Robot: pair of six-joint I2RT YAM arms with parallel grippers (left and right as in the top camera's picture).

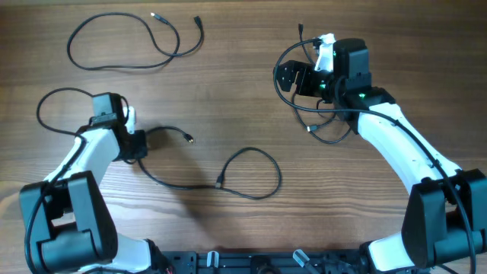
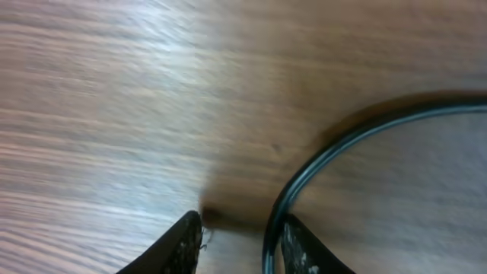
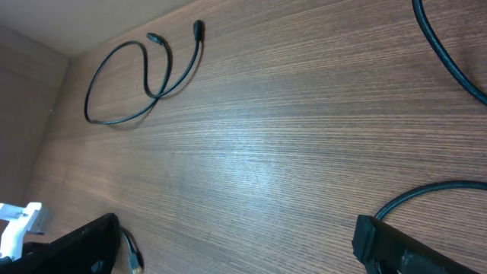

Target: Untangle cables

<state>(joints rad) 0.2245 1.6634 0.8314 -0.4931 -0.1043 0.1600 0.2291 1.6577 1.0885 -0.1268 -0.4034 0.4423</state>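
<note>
Three black cables lie on the wood table. One forms a loose loop (image 1: pixel 125 47) at the far left, also seen in the right wrist view (image 3: pixel 122 87). A second cable (image 1: pixel 228 179) runs from my left gripper (image 1: pixel 139 148) to a loop at the centre. In the left wrist view this cable (image 2: pixel 335 144) passes between my left gripper's (image 2: pixel 240 243) fingers against the right finger (image 2: pixel 304 251), and a gap remains beside the left one. A third cable (image 1: pixel 304 114) curls around my right gripper (image 1: pixel 293 76), which stands wide open (image 3: pixel 243 247) over bare wood. A plug tip (image 3: pixel 134 259) lies by its left finger.
A metal plug end (image 1: pixel 189 138) of the second cable lies just right of my left gripper. Black cord arcs (image 3: pixel 449 61) cross the right side of the right wrist view. Both arm bases (image 1: pixel 68 221) stand at the near table edge.
</note>
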